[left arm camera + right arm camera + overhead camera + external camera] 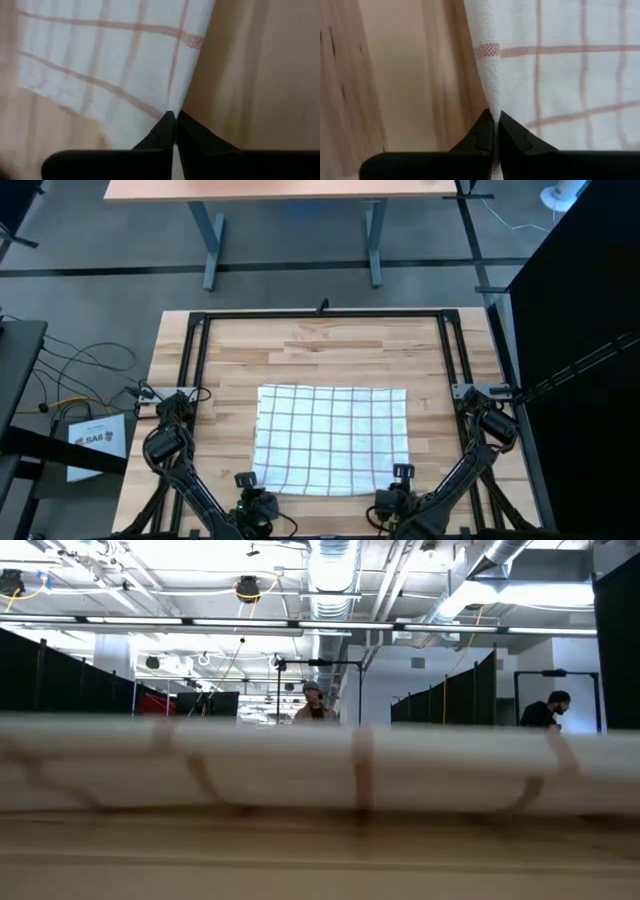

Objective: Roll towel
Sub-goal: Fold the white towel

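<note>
The white towel with a thin dark grid point(332, 438) lies spread flat in the middle of the wooden table, its near edge by both grippers. In the low view that near edge point(320, 768) shows as a pale band across the whole picture. My left gripper point(250, 483) is shut at the towel's near left corner. My right gripper point(401, 475) is shut at its near right corner. Both wrist views show the towel running away from the shut fingertips point(175, 119) point(496, 119). My left gripper pinches the towel's near left corner, at its side edge point(176, 102), between its two fingertips, coming from the table's near side. The rest of the towel lies on the table beyond the fingers. My right gripper pinches the towel's near right corner, at its hemmed side edge point(491, 102), between its two fingertips, coming from the table's near side. The rest of the towel lies on the table beyond the fingers.
A black frame rail point(320, 314) runs around the table's far and side edges. Bare wood point(320, 350) lies beyond the towel's far edge. A white printed sheet point(95, 442) lies off the table's left side. People point(314, 700) show in the room behind.
</note>
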Available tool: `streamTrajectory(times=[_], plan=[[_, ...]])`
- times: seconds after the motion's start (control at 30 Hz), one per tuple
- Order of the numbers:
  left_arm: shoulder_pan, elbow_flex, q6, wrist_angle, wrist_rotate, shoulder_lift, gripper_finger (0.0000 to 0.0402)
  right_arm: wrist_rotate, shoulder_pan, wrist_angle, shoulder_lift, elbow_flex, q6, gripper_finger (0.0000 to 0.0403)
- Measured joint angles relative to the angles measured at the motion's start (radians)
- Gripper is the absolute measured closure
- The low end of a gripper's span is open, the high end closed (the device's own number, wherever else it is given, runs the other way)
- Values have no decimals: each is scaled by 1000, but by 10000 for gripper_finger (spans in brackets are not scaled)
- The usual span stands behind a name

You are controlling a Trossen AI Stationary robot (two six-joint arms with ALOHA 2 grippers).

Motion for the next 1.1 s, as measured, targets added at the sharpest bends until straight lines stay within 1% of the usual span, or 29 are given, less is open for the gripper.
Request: streamTrajectory(times=[0.17, 0.33, 0.5, 0.7, 0.83, 0.97, 1.1], plan=[[35, 59, 24, -139, -18, -2, 402, 32, -2, -140, -8, 43, 1, 403], [68, 32, 77, -140, -23, -48, 402, 63, -21, -235, -41, 43, 5, 403], [84, 17, 100, -147, -23, -112, 402, 79, -41, -242, -126, 30, 1, 403], [125, 15, 181, -146, -16, -187, 401, 80, -69, -206, -266, -34, -28, 403], [191, 3, 256, -129, 51, -249, 402, 45, -111, -91, -385, -119, -79, 403], [252, -80, 367, -1, 130, -340, 402, -20, -159, 25, -506, -217, -124, 403], [320, -243, 439, 144, 194, -467, 401, -83, -204, 92, -600, -317, -149, 403]])
